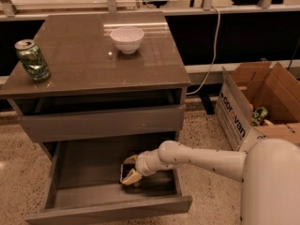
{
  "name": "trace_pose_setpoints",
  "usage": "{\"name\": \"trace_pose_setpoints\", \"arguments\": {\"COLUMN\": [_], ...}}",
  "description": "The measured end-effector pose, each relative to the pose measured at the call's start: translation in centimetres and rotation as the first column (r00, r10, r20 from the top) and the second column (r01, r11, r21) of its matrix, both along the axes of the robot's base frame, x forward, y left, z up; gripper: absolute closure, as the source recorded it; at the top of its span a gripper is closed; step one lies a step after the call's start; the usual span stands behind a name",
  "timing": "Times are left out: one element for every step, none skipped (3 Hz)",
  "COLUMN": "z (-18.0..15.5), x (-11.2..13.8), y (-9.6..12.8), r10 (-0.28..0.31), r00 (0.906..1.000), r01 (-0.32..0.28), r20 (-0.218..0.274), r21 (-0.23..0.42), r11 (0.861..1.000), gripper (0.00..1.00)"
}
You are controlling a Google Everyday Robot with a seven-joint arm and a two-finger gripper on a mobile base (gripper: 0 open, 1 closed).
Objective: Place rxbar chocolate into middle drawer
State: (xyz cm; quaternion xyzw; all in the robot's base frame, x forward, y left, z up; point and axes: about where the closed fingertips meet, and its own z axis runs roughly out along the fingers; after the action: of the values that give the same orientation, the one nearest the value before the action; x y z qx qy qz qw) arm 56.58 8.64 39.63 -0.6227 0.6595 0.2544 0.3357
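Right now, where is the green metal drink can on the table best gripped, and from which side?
Take the green metal drink can around its round wall at mid-height, coming level from the front: it stands upright, alone near the left edge of the brown table top. The gripper is in the open grey-brown drawer, so it must probably rise first.

Glossy table top (84,55), matt middle drawer (108,212) (smooth plastic gripper (127,169) inside), glazed bowl (127,39), cardboard box (234,121)

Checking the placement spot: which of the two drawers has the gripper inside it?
The lower, middle drawer, pulled far out: the gripper is inside it at the rxbar chocolate. The upper drawer has none.
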Motion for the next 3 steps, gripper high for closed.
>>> {"name": "trace_pose_setpoints", "arguments": {"z": [-0.06, -0.13, -0.21], "x": [-0.17, -0.29, -0.40], "y": [0.13, 0.30, 0.46], "r10": [0.002, 0.005, 0.008], "r00": [1.0000, 1.0000, 1.0000], "r01": [-0.002, -0.005, -0.007], "r20": [-0.001, -0.003, -0.005], "r21": [0.009, 0.010, 0.011], "r11": [1.000, 1.000, 1.000], "gripper": [0.53, 0.29, 0.04]}}
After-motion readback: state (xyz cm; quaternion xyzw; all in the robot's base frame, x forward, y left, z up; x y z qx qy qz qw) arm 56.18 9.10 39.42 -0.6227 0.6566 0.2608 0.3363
